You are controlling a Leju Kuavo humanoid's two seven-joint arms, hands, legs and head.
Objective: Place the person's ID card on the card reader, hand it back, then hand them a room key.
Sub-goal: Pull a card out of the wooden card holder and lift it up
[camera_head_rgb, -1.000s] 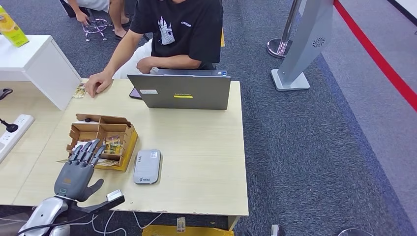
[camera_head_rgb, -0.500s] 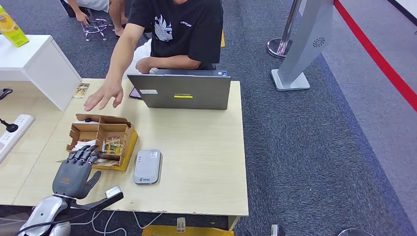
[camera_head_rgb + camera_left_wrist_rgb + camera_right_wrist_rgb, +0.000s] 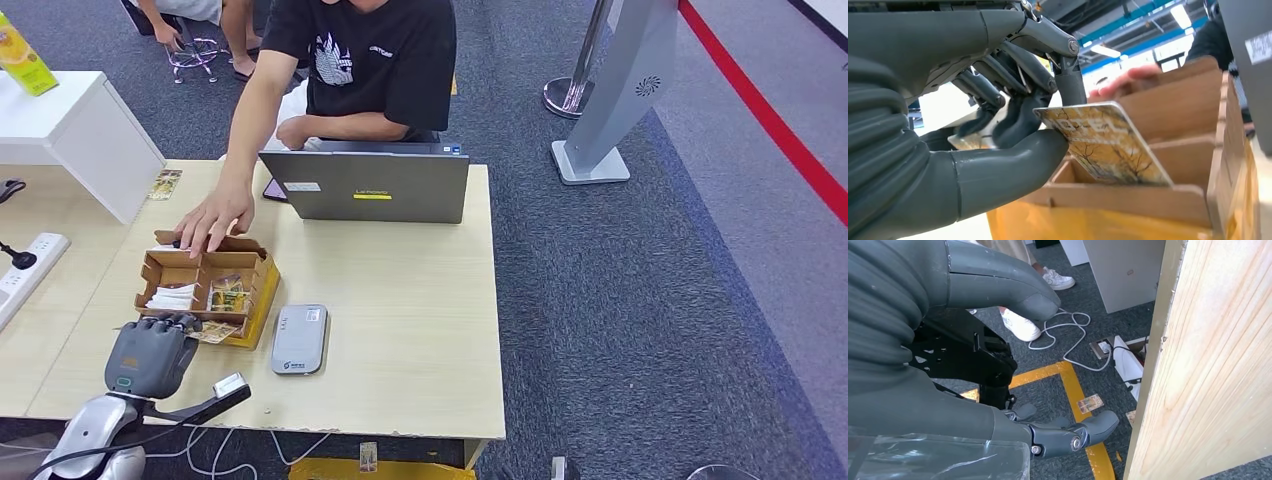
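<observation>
My left hand (image 3: 150, 355) is curled over the near edge of the cardboard box (image 3: 256, 292). In the left wrist view its thumb (image 3: 1013, 160) and fingers pinch a tree-patterned key card (image 3: 1103, 145) just above the box's front compartment (image 3: 1173, 125). The grey card reader (image 3: 300, 339) lies on the table to the right of the box. The person's ID card (image 3: 165, 183) lies at the table's far left. The person's hand (image 3: 212, 218) rests on the box's far edge. My right hand (image 3: 973, 405) hangs beside the table edge (image 3: 1218, 365), fingers apart and holding nothing.
A grey laptop (image 3: 365, 185) stands at the table's far side in front of the seated person (image 3: 360, 60). A white cabinet (image 3: 75, 135) and a power strip (image 3: 25, 265) are to the left. The right half of the table (image 3: 420, 330) is bare wood.
My left hand's fingers curled from spread to closed on the key card at the box's near edge. The person's hand left the ID card and moved to the box's far edge.
</observation>
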